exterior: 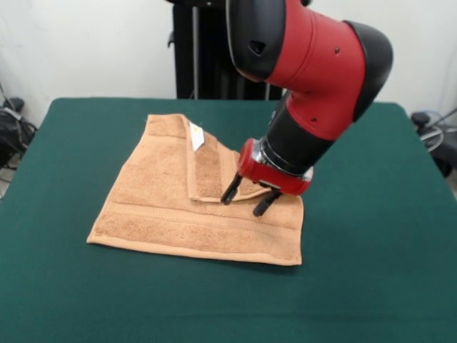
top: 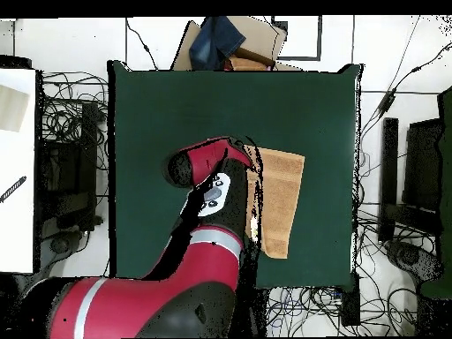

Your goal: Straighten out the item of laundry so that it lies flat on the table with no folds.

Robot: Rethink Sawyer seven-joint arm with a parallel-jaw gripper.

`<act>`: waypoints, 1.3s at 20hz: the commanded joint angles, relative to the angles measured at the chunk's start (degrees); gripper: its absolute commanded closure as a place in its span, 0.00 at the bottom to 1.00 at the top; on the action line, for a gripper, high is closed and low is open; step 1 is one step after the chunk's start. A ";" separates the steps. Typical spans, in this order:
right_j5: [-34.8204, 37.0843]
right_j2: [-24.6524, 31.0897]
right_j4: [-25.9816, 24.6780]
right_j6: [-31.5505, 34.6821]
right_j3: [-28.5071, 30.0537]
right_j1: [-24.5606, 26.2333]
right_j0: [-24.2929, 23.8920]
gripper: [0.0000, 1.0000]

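Tan terry cloth, a small roughly square towel (exterior: 178, 214) with woven border bands, lies on the dark green cloth-covered bench (exterior: 371, 250) a little left of centre in the front view. Its far right corner is folded over onto the towel's top, forming a narrow flap (exterior: 208, 171) that runs toward the middle, with a small white tag (exterior: 196, 136) showing at the flap's far end. The red and black arm (exterior: 307, 64) comes down from above, and its gripper (exterior: 248, 196) stands at the flap's near end; the two black fingers (exterior: 230, 190) are fully open, one tip touching the flap's edge, the other resting on the towel just beside it, and nothing is lifted between them. The near edge of the towel lies flat and straight. In the overhead view the towel (top: 282, 199) shows as a tall tan strip on the right half of the bench (top: 159, 106), its left side hidden under the arm (top: 207, 190); the gripper itself is covered by the arm there.
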 commanded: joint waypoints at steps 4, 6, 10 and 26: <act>-3.52 6.12 1.46 4.78 5.41 -0.88 0.49 0.00; -2.39 5.80 1.47 4.50 5.59 -1.38 0.70 0.00; -1.10 5.54 1.47 4.22 6.21 -2.14 0.92 0.00; -7.06 4.28 1.01 8.47 7.40 -2.79 1.96 0.00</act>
